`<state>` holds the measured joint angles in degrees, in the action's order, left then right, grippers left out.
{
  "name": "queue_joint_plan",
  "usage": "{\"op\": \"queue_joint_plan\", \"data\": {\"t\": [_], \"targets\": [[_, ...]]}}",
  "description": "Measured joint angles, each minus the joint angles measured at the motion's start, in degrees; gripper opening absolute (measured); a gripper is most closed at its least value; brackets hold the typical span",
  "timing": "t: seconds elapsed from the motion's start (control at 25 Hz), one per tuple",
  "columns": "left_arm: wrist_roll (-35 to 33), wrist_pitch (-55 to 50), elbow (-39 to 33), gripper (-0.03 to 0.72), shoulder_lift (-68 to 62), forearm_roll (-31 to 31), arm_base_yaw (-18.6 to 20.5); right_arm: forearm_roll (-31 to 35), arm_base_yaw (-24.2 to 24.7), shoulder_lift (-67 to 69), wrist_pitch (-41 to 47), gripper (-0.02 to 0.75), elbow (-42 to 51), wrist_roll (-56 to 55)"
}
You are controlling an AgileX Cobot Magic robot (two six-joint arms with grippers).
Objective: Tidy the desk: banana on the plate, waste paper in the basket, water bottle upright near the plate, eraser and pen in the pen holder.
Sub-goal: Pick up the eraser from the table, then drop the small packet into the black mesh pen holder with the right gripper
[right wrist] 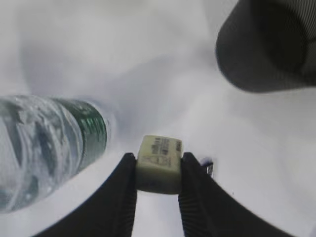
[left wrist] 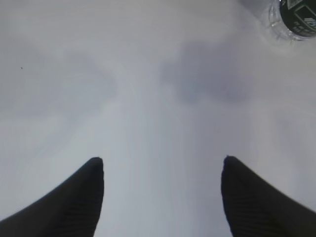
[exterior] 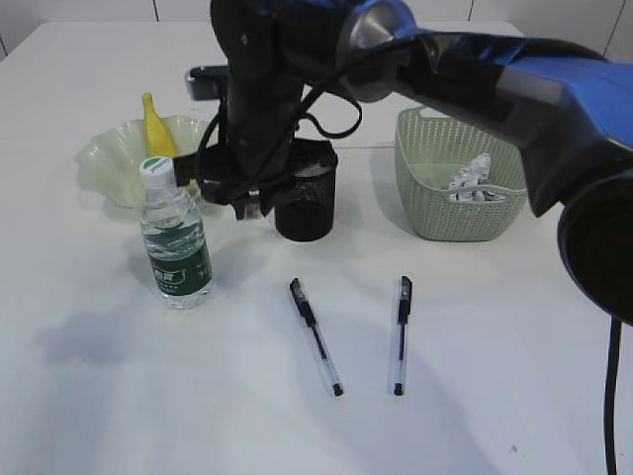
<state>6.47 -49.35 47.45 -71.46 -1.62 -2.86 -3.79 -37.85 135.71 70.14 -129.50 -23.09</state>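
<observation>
My right gripper (right wrist: 158, 170) is shut on a cream eraser (right wrist: 159, 162) and holds it above the table between the water bottle (right wrist: 47, 143) and the black mesh pen holder (right wrist: 269, 47). In the exterior view this gripper (exterior: 251, 206) hangs just left of the pen holder (exterior: 309, 198). The bottle (exterior: 176, 242) stands upright beside the pale green plate (exterior: 104, 163), which holds the banana (exterior: 156, 126). Two pens (exterior: 316, 336) (exterior: 401, 334) lie in front. My left gripper (left wrist: 163, 165) is open and empty over bare table, with the bottle's base (left wrist: 295, 17) at the upper right.
A green basket (exterior: 435, 203) at the right holds crumpled waste paper (exterior: 473, 180). My right arm (exterior: 475, 69) crosses the scene from the right, above the basket and pen holder. The left arm does not show in the exterior view.
</observation>
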Motion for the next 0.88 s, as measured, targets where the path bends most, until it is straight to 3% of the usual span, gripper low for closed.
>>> {"op": "queue_joint_plan", "data": {"t": [0.28, 0.88], "targets": [[0.0, -0.46, 0.0, 0.521, 0.0, 0.0, 0.0, -2.99, 2.02, 0.0, 0.57, 0.197, -6.93, 0.0], [0.0, -0.48, 0.0, 0.521, 0.0, 0.0, 0.0, -6.9, 7.95, 0.0, 1.22, 0.197, -7.4, 0.0]]}}
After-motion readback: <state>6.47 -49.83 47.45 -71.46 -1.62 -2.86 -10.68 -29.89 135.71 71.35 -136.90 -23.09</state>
